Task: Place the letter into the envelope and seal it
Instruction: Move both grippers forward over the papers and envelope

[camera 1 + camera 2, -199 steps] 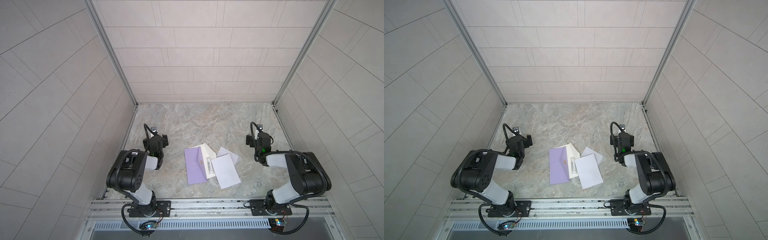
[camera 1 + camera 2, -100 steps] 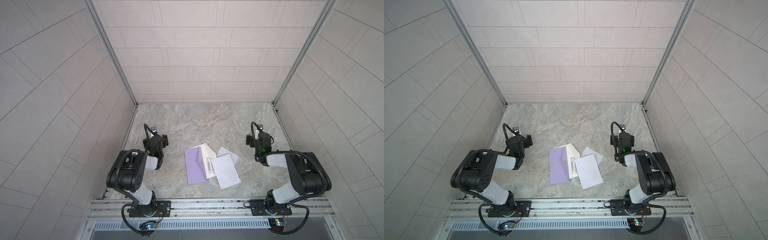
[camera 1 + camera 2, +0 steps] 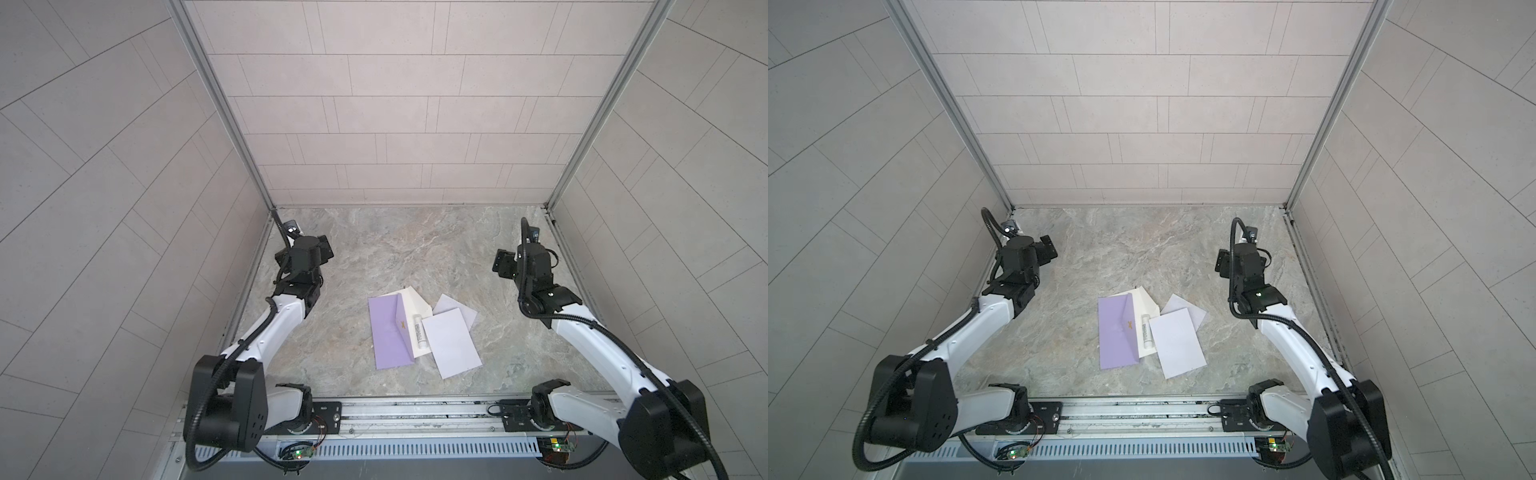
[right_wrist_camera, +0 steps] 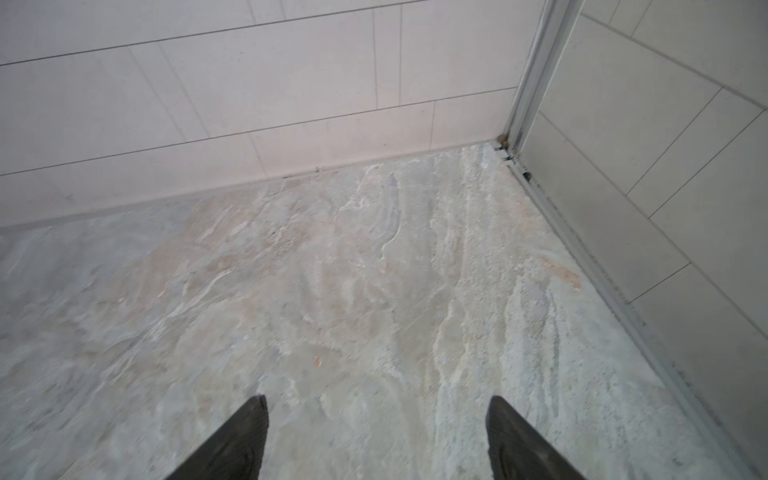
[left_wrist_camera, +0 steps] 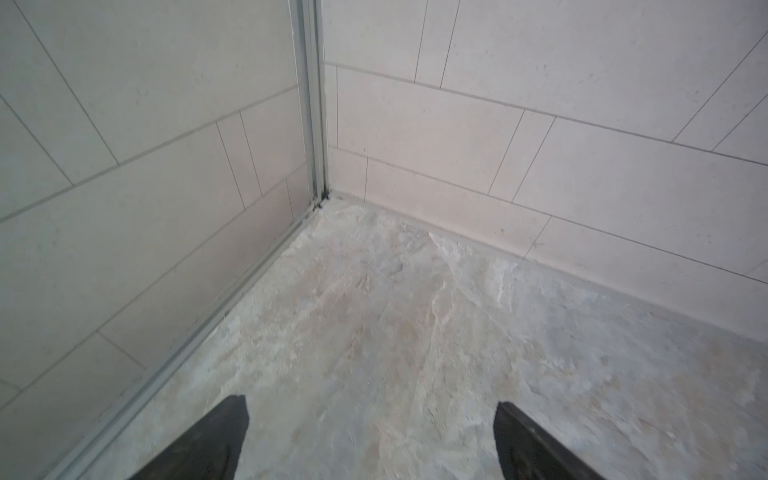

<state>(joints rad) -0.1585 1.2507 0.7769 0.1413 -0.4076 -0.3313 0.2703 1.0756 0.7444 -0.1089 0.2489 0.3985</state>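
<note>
Near the tabletop's [image 3: 395, 249] middle, in a top view, the purple envelope [image 3: 390, 332] is lying flat, its long side running from 12 to 6 o'clock. A cream sheet [image 3: 413, 301] is showing at its 1 o'clock corner; whether it is the flap or a separate paper I cannot tell. A glue stick [image 3: 419, 336] is lying on it, along the envelope's 3 o'clock edge. The letter [image 3: 453, 347], pale lilac, is lying just beside the stick at 3 o'clock and covering part of another pale sheet [image 3: 457, 309] at its 12 o'clock end. The left arm [image 3: 266, 332] is reaching toward 10 o'clock and the right arm [image 3: 582, 336] toward 2 o'clock, both wrists hanging well apart from the papers.

In a top view the envelope [image 3: 1115, 332] is showing a small orange mark [image 3: 1130, 324] beside the stick [image 3: 1146, 334], and the letter [image 3: 1177, 345] is lying outside the envelope, touched by neither arm.

At the left wrist, the left pincer [image 5: 370, 409] is standing spread wide, with only bare tabletop between its fingers [image 5: 220, 436] and the walls' [image 5: 457, 124] corner ahead.

At the right wrist, the right pincer [image 4: 376, 403] is likewise standing spread, pinching nothing, its fingers [image 4: 241, 436] hanging over bare stone-patterned tabletop near a wall corner.
</note>
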